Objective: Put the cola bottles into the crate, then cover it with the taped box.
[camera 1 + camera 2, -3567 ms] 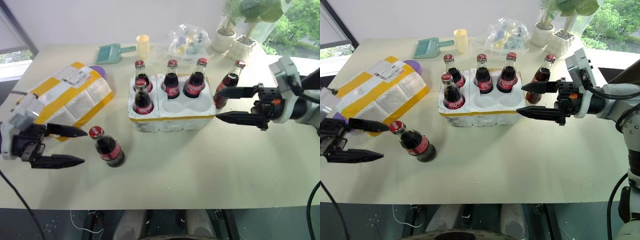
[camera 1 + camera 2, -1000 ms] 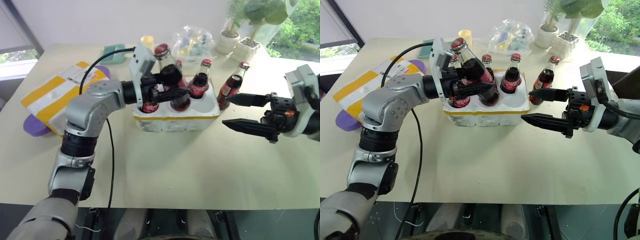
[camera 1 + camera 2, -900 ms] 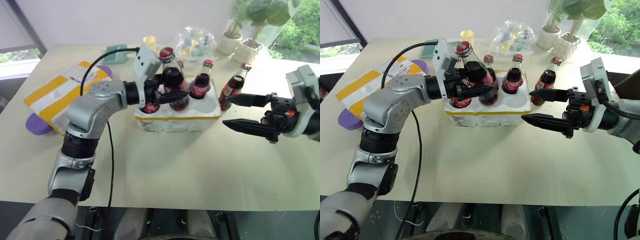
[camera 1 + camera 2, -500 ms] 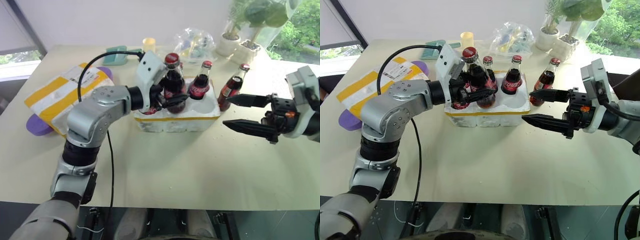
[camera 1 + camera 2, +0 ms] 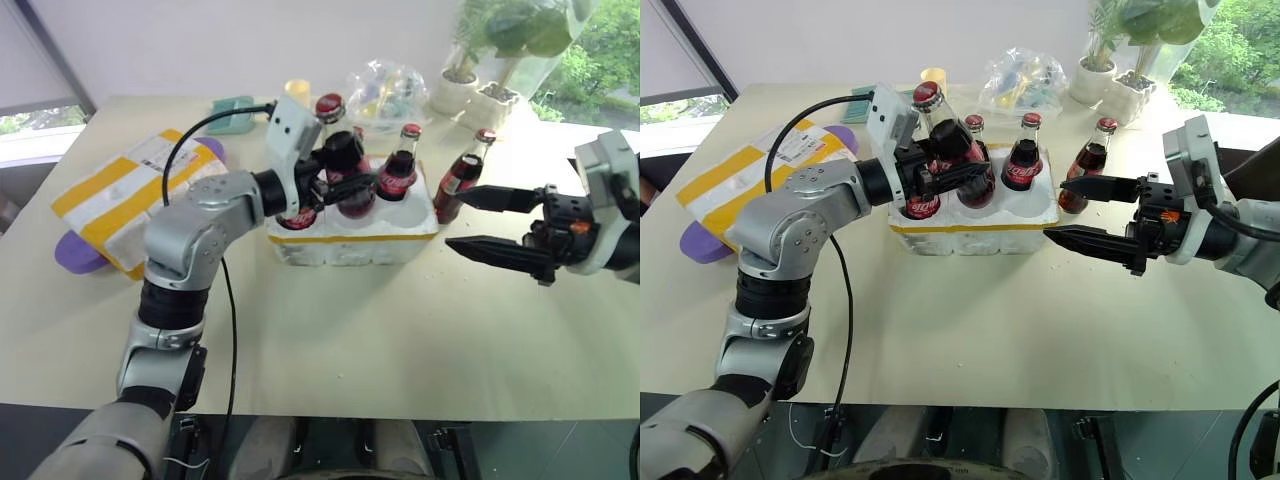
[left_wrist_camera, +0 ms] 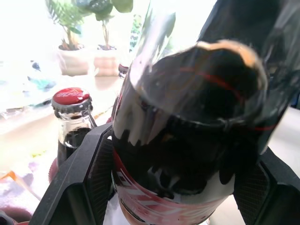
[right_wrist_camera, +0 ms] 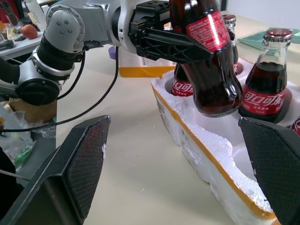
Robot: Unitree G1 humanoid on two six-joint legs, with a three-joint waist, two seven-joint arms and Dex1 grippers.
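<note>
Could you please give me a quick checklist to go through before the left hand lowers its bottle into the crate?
1. Left hand gripping the held cola bottle: ok.
2. Bottle base over an empty front well of the crate: ok.
3. Bottle upright: not ok, tilted.
4. Right hand open and apart from the crate: ok.
5. Last cola bottle on the table beside the crate: ok, standing.
6. Taped box out of the way: ok.

Six cola bottles (image 5: 940,135), one crate (image 5: 975,228), one taped box (image 5: 135,195), two potted plants (image 5: 462,60), one yellow cup (image 5: 297,90), one plastic bag (image 5: 385,85), one green dustpan (image 5: 232,112).
</note>
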